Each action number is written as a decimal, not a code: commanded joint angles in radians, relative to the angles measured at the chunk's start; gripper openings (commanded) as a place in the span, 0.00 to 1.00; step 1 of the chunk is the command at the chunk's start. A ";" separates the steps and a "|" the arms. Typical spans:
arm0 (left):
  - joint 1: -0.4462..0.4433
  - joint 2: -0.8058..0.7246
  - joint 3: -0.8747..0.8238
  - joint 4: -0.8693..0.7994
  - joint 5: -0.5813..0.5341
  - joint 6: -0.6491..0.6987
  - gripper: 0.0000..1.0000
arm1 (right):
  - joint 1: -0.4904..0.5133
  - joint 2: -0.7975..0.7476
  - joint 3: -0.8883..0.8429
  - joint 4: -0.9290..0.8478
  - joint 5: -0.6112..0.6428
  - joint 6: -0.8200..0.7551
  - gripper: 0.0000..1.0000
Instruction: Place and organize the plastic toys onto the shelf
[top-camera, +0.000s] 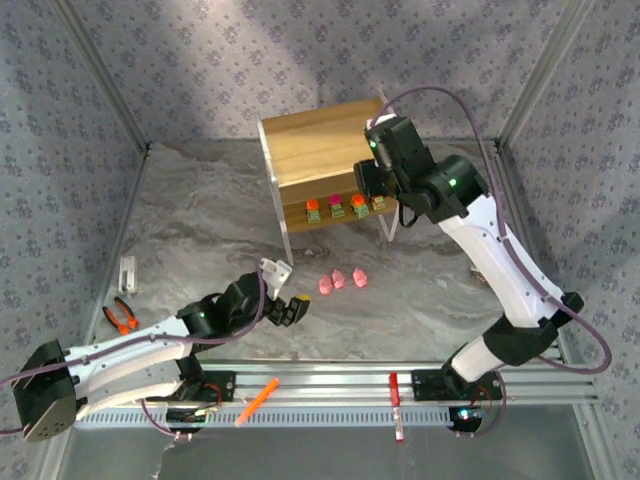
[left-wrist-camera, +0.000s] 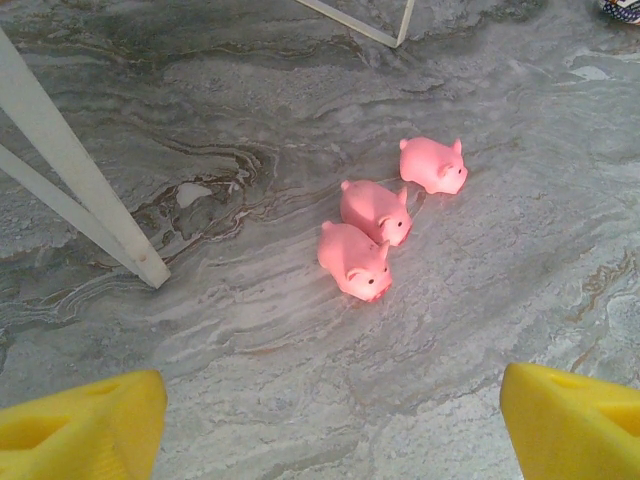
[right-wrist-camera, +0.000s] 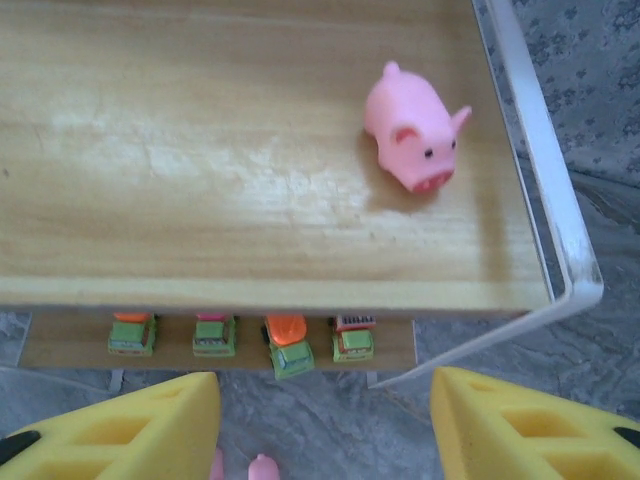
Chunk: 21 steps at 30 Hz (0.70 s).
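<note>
Pliers (top-camera: 121, 318), orange marker (top-camera: 257, 400) — well apart from pigs (top-camera: 340, 281)

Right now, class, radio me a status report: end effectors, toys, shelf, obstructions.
Left end effector open, facing three pigs on table. Right end effector open over shelf: one pig on top, four blocky toys below. Nothing blocking the pigs.

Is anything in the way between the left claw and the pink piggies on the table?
No, nothing visible. Just bare table lies between the open left gripper and the nearest pig. The shelf leg stands off to the side, not in the path.
</note>
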 joint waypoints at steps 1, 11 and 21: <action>-0.007 0.016 0.011 0.009 0.012 0.014 0.87 | 0.016 -0.058 -0.078 0.038 0.021 0.035 0.59; -0.015 0.083 0.035 0.016 0.025 0.020 0.87 | 0.032 -0.180 -0.315 0.128 -0.001 0.084 0.58; -0.028 0.171 0.070 0.002 0.020 0.025 0.87 | 0.039 -0.278 -0.570 0.258 -0.044 0.135 0.57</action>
